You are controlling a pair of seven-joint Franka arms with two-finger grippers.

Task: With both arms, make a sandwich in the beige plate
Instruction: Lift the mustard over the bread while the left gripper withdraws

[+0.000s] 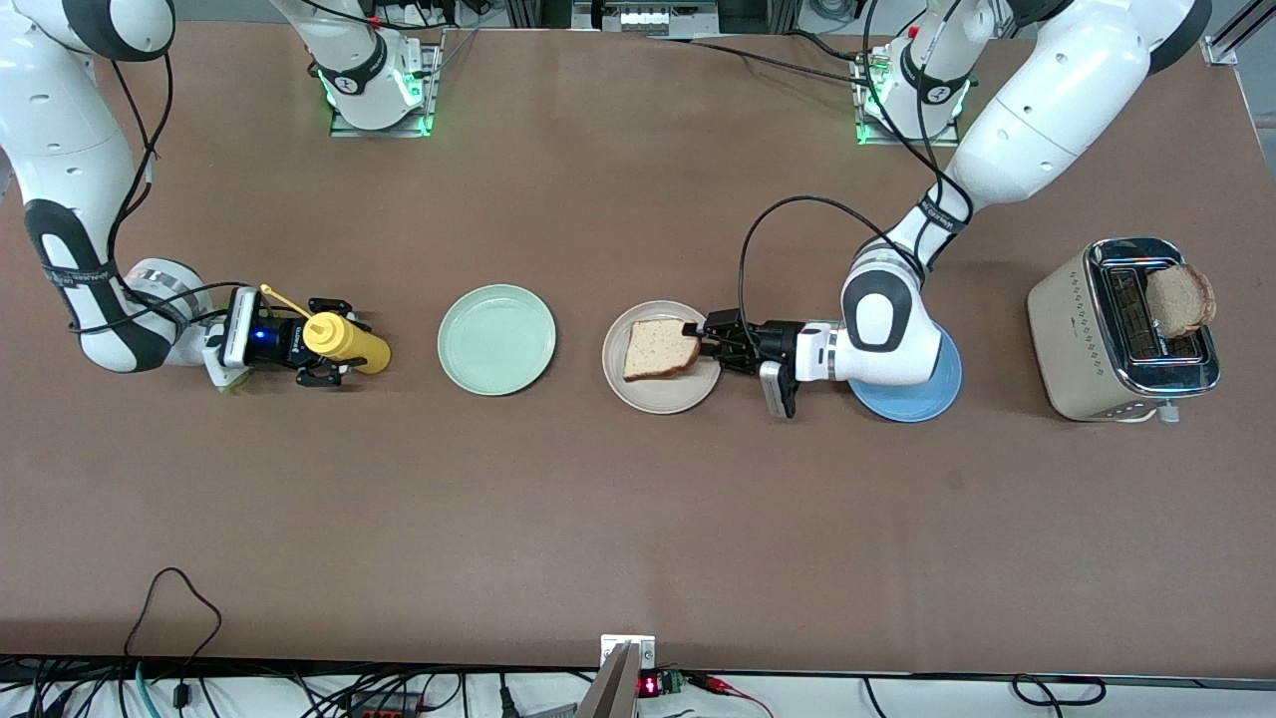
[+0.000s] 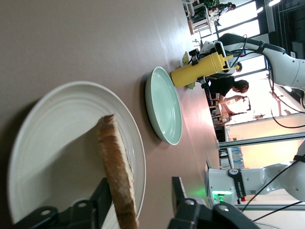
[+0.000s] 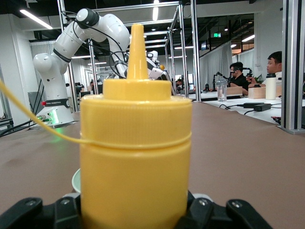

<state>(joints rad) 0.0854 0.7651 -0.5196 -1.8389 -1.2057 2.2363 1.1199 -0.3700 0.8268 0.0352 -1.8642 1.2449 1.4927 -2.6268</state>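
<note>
- Front view: the beige plate [image 1: 662, 391] lies mid-table, well in from every edge, between a mint-green plate [image 1: 496, 339] toward the right arm's end and a blue plate [image 1: 909, 397] toward the left arm's end.
- The left gripper [image 1: 704, 340] reaches over the beige plate's rim, its fingers opening around one edge of a bread slice [image 1: 658, 350] that sits over the plate.
- A toaster [image 1: 1124, 331] stands near the table edge at the left arm's end, with a second bread slice [image 1: 1180, 299] sticking up out of it.
- The right gripper [image 1: 324, 339] is near the table edge at the right arm's end, closed around a yellow squeeze bottle [image 1: 347, 339].
- Left wrist view: the bread slice [image 2: 117, 170] shows edge-on, tilted, between the parted black fingers [image 2: 99, 202], its far end down on the beige plate [image 2: 57, 143]; the mint-green plate [image 2: 164, 106] and yellow squeeze bottle [image 2: 200, 69] lie farther off.
- Right wrist view: the yellow squeeze bottle [image 3: 136, 162] fills the frame, upright between the fingers [image 3: 62, 212], nozzle up.
</note>
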